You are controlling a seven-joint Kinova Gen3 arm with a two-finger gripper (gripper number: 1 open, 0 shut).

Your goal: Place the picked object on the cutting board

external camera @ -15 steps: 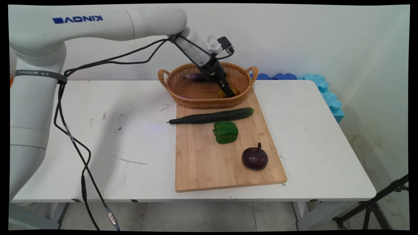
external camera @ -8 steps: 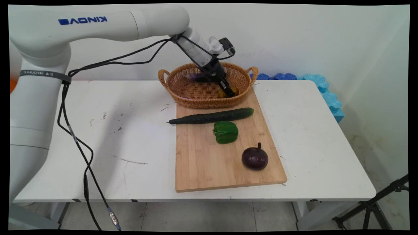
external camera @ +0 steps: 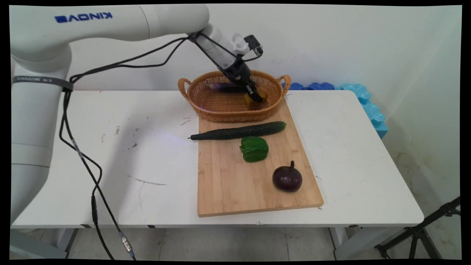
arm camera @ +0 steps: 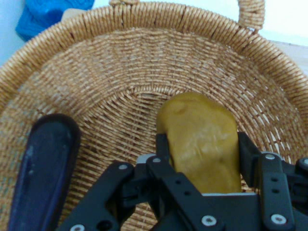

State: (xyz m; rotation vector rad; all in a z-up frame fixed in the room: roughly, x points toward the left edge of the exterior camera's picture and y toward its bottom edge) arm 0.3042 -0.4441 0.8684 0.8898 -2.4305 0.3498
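The black gripper (external camera: 256, 97) reaches down into the wicker basket (external camera: 228, 116) at the table's (external camera: 128, 154) far side, its fingers (arm camera: 161, 144) closed narrow on either flank of a yellow-brown lump (arm camera: 197, 120), perhaps a potato; the lump sits at the basket's 3 o'clock end in the main view, and whether it rests on the weave or hangs just clear of it cannot be told; a long dark purple vegetable (arm camera: 43, 173) lies in the basket beside it, at about 9 o'clock in the hand view, apart from the fingers. At 6 o'clock of the basket, a wooden board (external camera: 228, 184) touches its wall and bears a cucumber (external camera: 239, 131), a green pepper (external camera: 254, 149) and a round purple vegetable (external camera: 287, 178), only the last apart from the others. The lump's lower end is hidden behind the gripper's linkage; the cucumber's thin tip overhangs the board at 9 o'clock; blue foam (external camera: 364, 99) edges the table at 2 o'clock.
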